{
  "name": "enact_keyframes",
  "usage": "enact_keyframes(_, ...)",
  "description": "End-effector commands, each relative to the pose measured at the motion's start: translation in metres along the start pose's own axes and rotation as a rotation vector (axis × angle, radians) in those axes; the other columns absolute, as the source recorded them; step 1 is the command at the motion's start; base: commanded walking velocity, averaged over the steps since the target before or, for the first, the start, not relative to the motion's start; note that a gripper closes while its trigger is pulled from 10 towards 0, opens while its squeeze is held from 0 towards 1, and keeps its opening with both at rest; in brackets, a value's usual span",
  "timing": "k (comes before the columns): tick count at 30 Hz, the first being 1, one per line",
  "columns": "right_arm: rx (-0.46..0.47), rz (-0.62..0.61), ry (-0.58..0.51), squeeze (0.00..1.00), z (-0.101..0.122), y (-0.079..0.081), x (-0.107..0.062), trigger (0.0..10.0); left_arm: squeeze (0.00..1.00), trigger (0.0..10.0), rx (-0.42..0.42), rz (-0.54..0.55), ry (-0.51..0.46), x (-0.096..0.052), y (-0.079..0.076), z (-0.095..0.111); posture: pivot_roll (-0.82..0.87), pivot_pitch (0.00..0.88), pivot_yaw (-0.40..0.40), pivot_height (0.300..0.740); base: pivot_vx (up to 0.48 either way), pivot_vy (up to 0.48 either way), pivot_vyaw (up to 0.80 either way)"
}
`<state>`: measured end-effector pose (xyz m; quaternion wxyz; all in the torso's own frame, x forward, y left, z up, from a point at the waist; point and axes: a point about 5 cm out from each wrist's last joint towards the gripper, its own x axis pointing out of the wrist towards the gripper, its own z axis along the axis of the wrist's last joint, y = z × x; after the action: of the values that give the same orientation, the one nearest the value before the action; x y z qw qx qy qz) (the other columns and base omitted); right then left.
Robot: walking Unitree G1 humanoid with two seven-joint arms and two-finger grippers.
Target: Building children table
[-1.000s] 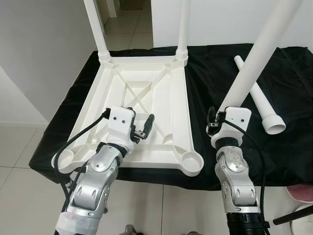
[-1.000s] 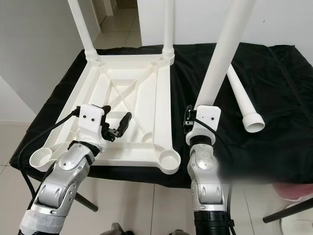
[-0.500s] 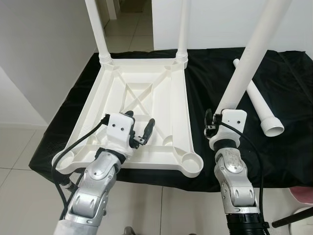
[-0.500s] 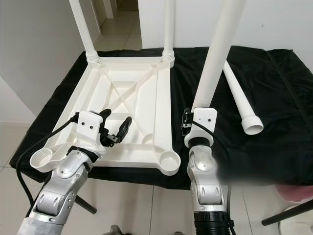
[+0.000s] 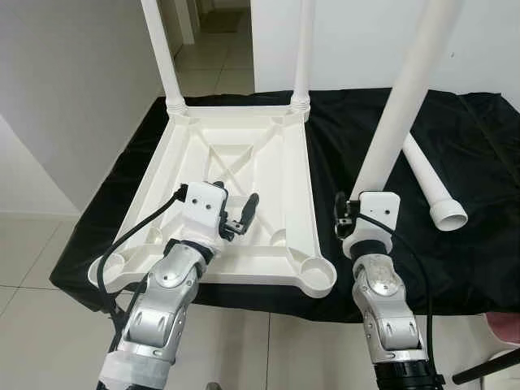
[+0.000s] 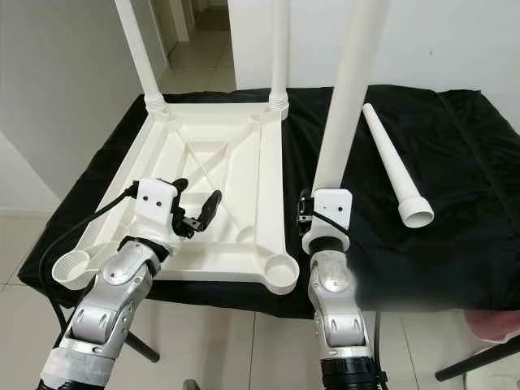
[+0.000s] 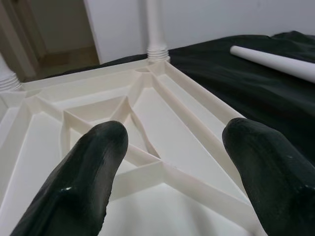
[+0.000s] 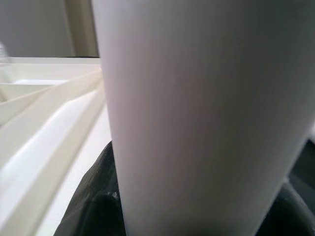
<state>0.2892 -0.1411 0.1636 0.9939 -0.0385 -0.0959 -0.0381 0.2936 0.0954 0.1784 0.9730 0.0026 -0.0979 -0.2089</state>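
Note:
A white plastic tabletop (image 5: 244,134) lies upside down on the black cloth. Two white legs (image 5: 158,49) (image 5: 305,49) stand in its far corner sockets. The near right socket (image 5: 315,275) and near left socket (image 5: 106,268) are bare. My right gripper (image 5: 357,203) is shut on a third leg (image 5: 402,97), held nearly upright just right of the near right corner; this leg (image 8: 197,108) is seen close up in the right wrist view. A fourth leg (image 5: 426,175) lies on the cloth to the right. My left gripper (image 5: 236,195) hovers open over the tabletop's near part (image 7: 98,105).
The black-draped table (image 5: 479,244) ends just before my arms, with tiled floor (image 5: 32,325) below. A grey wall (image 5: 73,89) stands on the left and a doorway lies behind. A pink object (image 5: 504,329) and a black stand leg (image 5: 487,366) are at the lower right.
The held leg now stands more upright and a little closer to the tabletop's near right corner. The left gripper stays open over the tabletop. The whole view shifted slightly.

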Motion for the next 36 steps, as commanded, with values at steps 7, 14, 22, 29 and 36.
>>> enact_keyframes(7,0.000,0.043,-0.023,0.00,-0.001,0.007,0.000,10.0,0.00,10.0,-0.041,0.151,0.028,0.002,0.013,-0.005,-0.04,0.034,0.071,0.740,0.000,0.000,0.00)
enact_keyframes(14,0.008,0.047,-0.029,0.00,-0.001,0.011,0.007,10.0,0.00,10.0,-0.050,0.156,0.024,0.004,0.013,-0.008,-0.03,0.034,0.047,0.740,0.000,0.000,0.00)
enact_keyframes(22,0.036,0.006,-0.014,0.00,-0.003,0.013,0.012,10.0,0.00,10.0,-0.124,0.191,0.055,0.007,0.012,-0.012,-0.01,0.059,0.041,0.740,0.000,0.000,0.00)
enact_keyframes(29,0.070,-0.073,-0.003,0.00,-0.003,0.008,0.012,10.0,0.00,10.0,-0.163,0.299,0.061,0.000,0.021,-0.016,-0.03,0.047,0.053,0.740,0.000,0.000,0.00)
enact_keyframes(36,0.066,-0.084,-0.017,0.00,0.000,0.004,0.017,10.0,0.00,10.0,-0.117,0.308,0.044,0.002,0.025,-0.014,-0.04,0.035,0.059,0.740,0.000,0.000,0.00)
